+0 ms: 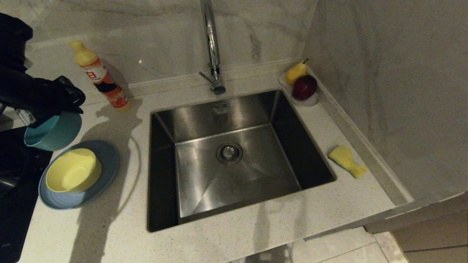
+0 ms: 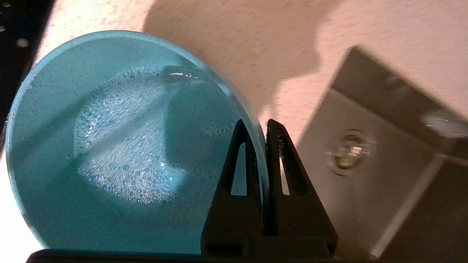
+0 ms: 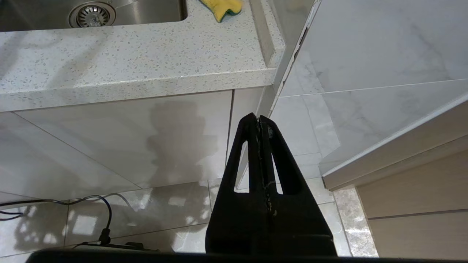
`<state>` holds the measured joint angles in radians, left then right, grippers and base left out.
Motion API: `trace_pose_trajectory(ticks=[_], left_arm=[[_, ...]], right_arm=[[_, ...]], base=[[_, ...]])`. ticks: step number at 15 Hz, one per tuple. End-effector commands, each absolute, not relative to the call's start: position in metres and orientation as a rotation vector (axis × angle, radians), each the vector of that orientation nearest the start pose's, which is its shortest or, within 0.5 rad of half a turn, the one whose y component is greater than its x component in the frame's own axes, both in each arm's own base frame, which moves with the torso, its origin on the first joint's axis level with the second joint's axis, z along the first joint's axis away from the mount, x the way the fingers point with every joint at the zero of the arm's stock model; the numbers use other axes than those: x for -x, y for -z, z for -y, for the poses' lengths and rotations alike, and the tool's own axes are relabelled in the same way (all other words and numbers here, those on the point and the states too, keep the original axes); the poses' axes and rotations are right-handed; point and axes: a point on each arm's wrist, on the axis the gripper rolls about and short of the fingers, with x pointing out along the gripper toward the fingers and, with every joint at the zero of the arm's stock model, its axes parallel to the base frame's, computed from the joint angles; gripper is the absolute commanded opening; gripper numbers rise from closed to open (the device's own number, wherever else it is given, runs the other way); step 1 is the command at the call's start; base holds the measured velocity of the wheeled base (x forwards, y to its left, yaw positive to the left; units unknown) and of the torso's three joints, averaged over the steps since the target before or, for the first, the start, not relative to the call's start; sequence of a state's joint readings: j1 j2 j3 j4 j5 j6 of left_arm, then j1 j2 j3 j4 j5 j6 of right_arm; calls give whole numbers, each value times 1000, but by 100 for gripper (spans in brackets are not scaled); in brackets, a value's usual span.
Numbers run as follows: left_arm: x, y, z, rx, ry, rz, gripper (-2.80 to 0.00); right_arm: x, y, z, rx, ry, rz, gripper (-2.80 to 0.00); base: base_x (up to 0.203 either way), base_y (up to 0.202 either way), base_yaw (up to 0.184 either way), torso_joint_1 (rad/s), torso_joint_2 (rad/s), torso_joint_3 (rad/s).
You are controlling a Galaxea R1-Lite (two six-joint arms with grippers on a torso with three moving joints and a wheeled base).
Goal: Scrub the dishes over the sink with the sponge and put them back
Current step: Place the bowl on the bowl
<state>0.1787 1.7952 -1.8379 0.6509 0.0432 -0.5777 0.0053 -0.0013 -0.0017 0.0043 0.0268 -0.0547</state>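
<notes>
Arm hides left gripper (image 1: 71,106) gripping teal-blue bowl (image 1: 55,133).

1. The sink (image 1: 234,157) is set into the middle of the counter (image 1: 256,226); its drain (image 1: 229,152) lies at the basin centre.
2. The faucet (image 1: 212,47) stands behind the sink, at the wall.
3. The bottle (image 1: 100,75) stands behind and left of the sink.
4. Left of the sink, the plate (image 1: 106,171) lies on the counter, with one bowl (image 1: 73,171) on it.
5. A second bowl (image 1: 55,132) hangs tilted above the counter, just behind the plate, its rim between the jaws of the left gripper (image 2: 264,126).
6. The sponge (image 1: 346,160) lies on the counter right of the sink.
7. The fruit dish (image 1: 310,102) sits at the sink's far right corner.
8. The right gripper (image 3: 259,118) hangs below the counter's front edge, above the floor.
</notes>
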Motion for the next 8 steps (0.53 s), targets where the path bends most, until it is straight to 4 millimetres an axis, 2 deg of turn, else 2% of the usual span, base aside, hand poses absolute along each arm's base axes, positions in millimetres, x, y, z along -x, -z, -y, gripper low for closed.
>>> trace_pose_trajectory(ticks=[1, 7, 8], left_arm=[[-325, -304, -53, 586, -399, -573, -280], [-341, -260, -58, 482, -471, -605, -280], [-345, -259, -60, 473, -473, -587, -280]], right_arm=[[23, -75, 0, 55, -34, 0, -280], [23, -75, 0, 55, -34, 0, -280], [23, -75, 0, 55, -34, -1, -280]], base=[[0, 0, 0, 0, 0, 0], [0, 0, 0, 0, 0, 0], [0, 0, 0, 0, 0, 0]])
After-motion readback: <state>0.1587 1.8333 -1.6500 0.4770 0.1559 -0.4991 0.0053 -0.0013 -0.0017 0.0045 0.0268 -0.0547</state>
